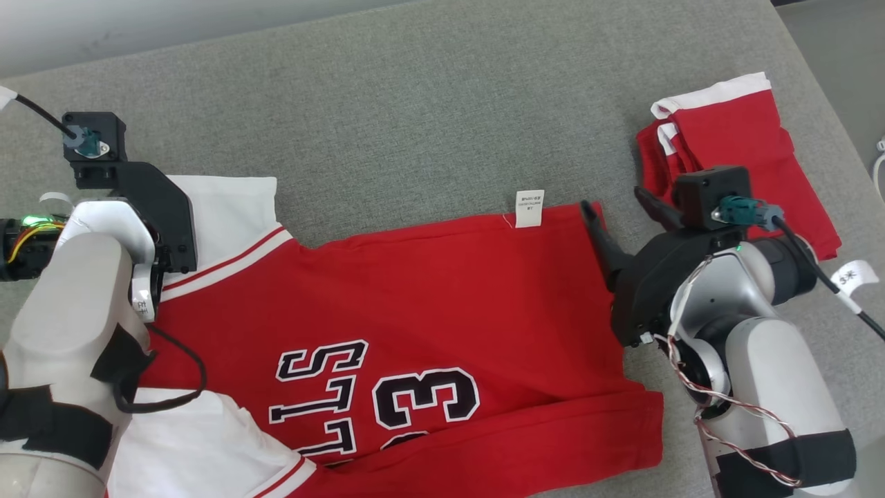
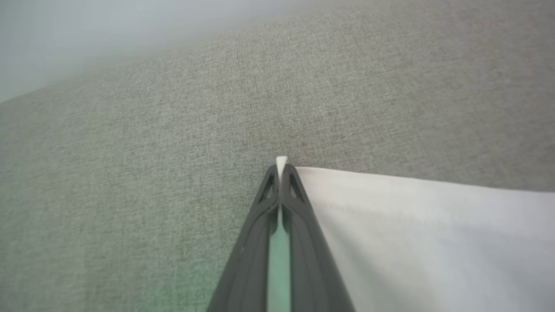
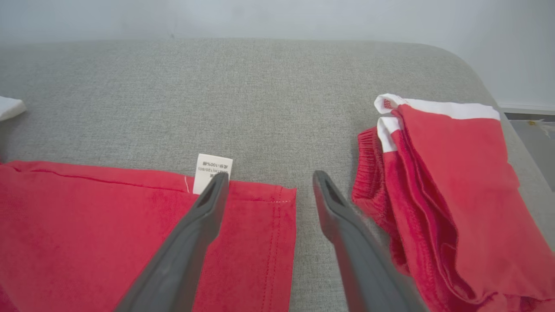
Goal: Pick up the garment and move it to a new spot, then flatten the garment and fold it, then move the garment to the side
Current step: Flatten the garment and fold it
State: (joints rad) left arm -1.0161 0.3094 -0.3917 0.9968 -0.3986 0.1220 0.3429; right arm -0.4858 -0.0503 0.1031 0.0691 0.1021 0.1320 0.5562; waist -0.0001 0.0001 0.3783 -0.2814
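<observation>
Plenty tucked out of sight on this one!

The red jersey [image 1: 442,297] runs clean off the bottom edge of the head view, and its black lettering [image 1: 325,387] is cut short under a fold of red cloth. The pale left forearm [image 1: 69,297] blankets the shoulder. The care label [image 1: 529,208] has print far too small to read. In the left wrist view the left gripper [image 2: 281,167] is pinched on the white sleeve [image 2: 433,238]; how deep the cloth sits between the jaws can't be told, and the sleeve spills past the right and bottom edges. The far background there is a blur. In the right wrist view, the folded red garment [image 3: 451,195] is clipped by the bottom edge.
</observation>
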